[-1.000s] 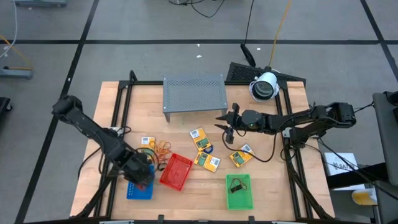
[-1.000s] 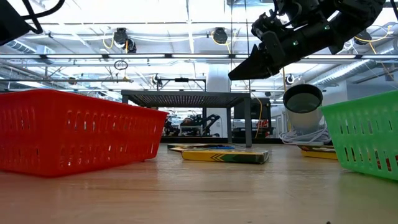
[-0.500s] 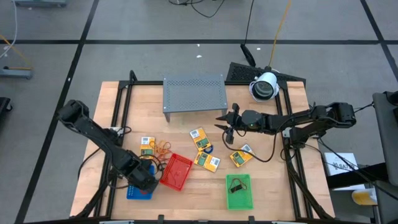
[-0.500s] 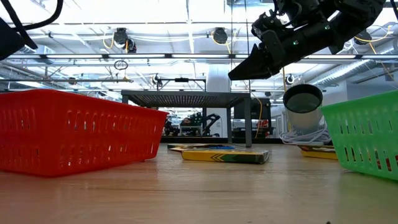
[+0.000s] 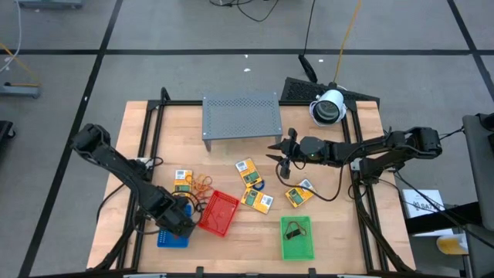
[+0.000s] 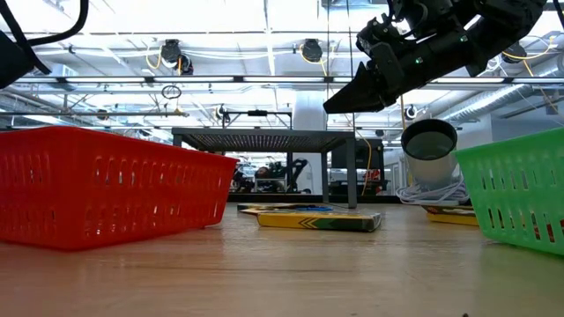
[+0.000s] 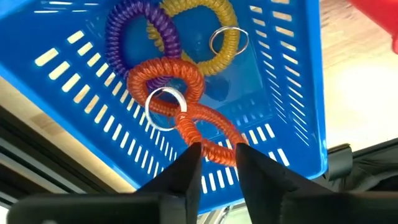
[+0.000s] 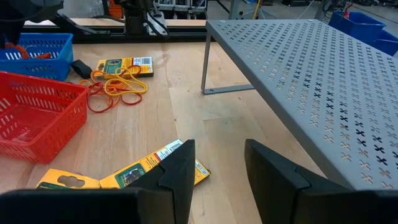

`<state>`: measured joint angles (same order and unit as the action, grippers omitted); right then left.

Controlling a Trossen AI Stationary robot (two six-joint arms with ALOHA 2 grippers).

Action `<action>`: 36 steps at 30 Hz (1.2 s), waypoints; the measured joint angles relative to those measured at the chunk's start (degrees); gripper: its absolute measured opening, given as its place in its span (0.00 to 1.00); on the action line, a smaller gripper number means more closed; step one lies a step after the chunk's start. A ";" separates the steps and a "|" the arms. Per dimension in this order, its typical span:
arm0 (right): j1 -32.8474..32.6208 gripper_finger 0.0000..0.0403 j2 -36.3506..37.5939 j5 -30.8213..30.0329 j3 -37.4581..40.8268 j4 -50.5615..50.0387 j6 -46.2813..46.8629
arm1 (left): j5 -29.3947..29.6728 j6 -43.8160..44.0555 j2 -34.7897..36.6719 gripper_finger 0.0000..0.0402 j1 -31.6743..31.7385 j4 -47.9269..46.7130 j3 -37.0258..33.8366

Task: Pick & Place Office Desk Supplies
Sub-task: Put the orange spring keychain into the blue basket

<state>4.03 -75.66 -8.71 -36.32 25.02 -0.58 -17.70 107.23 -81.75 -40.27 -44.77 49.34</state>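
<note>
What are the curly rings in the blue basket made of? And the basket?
The coiled rings look like springy, glossy plastic, wound like phone cord, with small shiny metal key rings attached. The blue basket looks like hard moulded plastic, its walls cut with neat slots.

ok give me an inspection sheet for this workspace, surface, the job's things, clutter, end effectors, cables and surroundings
Surface: wooden table, bare wood between items.
Job's things: three coil loops, orange, purple and yellow, in the blue tray; yellow packets and rubber bands loose on the table; a dark item in the green tray.
Clutter: red tray; grey perforated rack.
End effectors: left end effector over the blue tray, fingers parted around the orange coil; right end effector open, raised over the table near the rack.
Cables: cords on the floor behind the table.
Surroundings: open workshop, no person seen.
</note>
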 joint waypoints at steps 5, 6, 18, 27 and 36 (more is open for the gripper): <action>0.00 0.33 0.00 0.00 0.00 0.00 -0.01 | 0.24 0.06 0.10 0.35 0.22 -0.20 0.00; 0.00 0.33 0.00 0.01 0.00 0.01 0.00 | 0.24 0.06 0.10 0.37 0.22 -0.20 0.00; 0.00 0.33 0.02 0.02 0.00 0.00 0.19 | -1.09 4.20 5.38 0.49 0.42 -0.13 0.00; 0.00 0.33 0.02 0.02 0.00 0.00 0.41 | 5.48 6.99 9.98 0.45 0.50 -0.09 0.00; 0.00 0.33 0.02 0.02 0.00 -0.03 0.39 | 6.28 5.51 9.96 0.47 0.50 0.91 0.00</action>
<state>4.03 -75.64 -8.69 -36.32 24.98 -0.19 -11.42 112.74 -71.79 -39.77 -43.86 49.34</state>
